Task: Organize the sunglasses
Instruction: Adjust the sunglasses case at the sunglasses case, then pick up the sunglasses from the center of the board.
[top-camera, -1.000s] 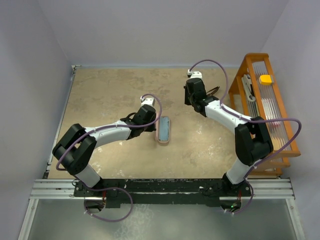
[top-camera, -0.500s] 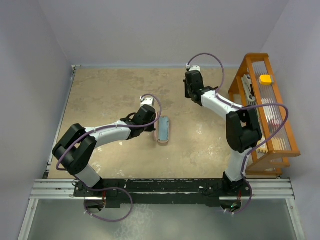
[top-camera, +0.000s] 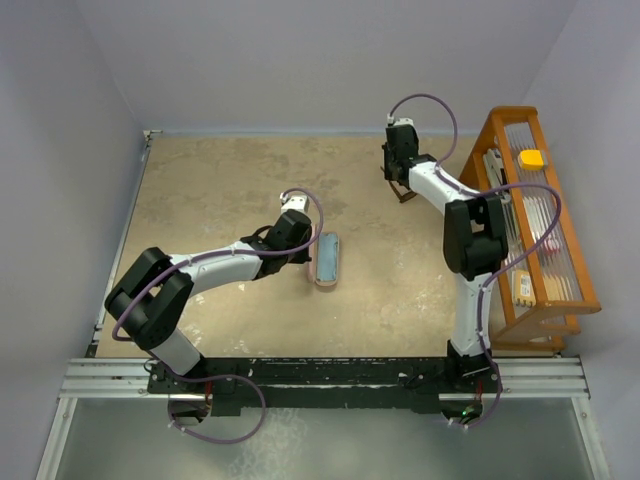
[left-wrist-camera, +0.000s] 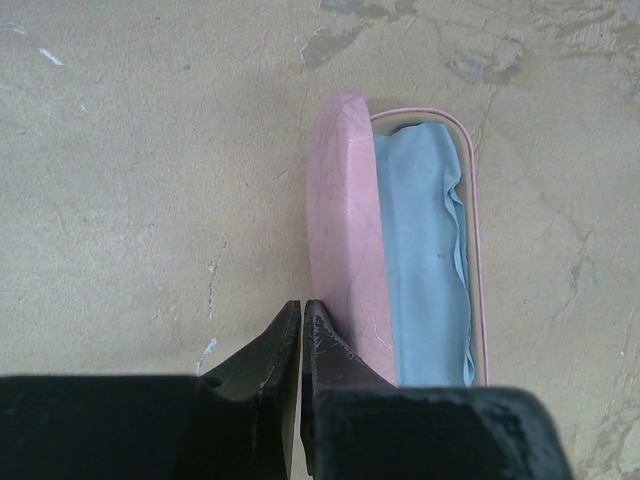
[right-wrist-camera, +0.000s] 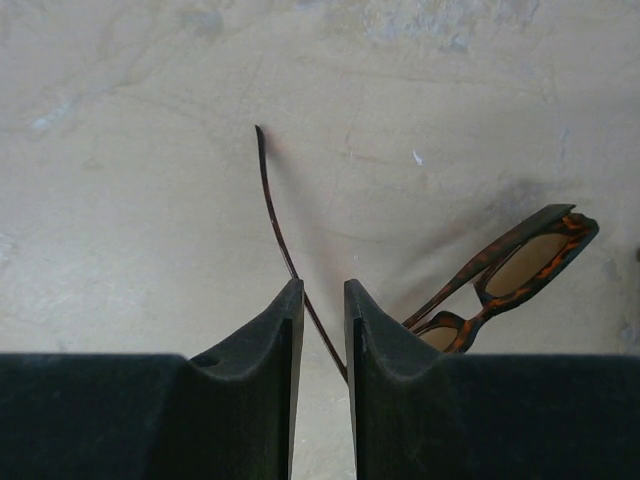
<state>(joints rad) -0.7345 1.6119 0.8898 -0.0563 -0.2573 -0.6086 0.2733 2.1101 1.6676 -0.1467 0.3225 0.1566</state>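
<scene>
- Looking outward from the arms' bases, the left gripper (left-wrist-camera: 302, 308) comes first. Its fingers are pressed together on nothing, with the tips just beside the pink case (left-wrist-camera: 345, 230).
- The case lies open ahead and to the right of those tips. A light blue cloth (left-wrist-camera: 425, 250) lies in its tray, and its long axis runs away from the gripper.
- Farther out is the right gripper (right-wrist-camera: 322, 290), its jaws slightly apart. One temple arm (right-wrist-camera: 275, 215) passes through a gap wider than itself, so no pinch shows.
- The sunglasses (right-wrist-camera: 520, 262) lie on the table (right-wrist-camera: 120, 150) just ahead and right of that gripper, well apart from the case.
- Orientation: the front frame, which is the long axis, slants away to the right. The temple in the gap curves ahead and to the left.
- Handling (judgement): the pair is probably light, with springy temples, delicate hinges and slick lenses that scratch. A hold at the bridge or near a hinge would likely be steadier than one at a temple tip.
</scene>
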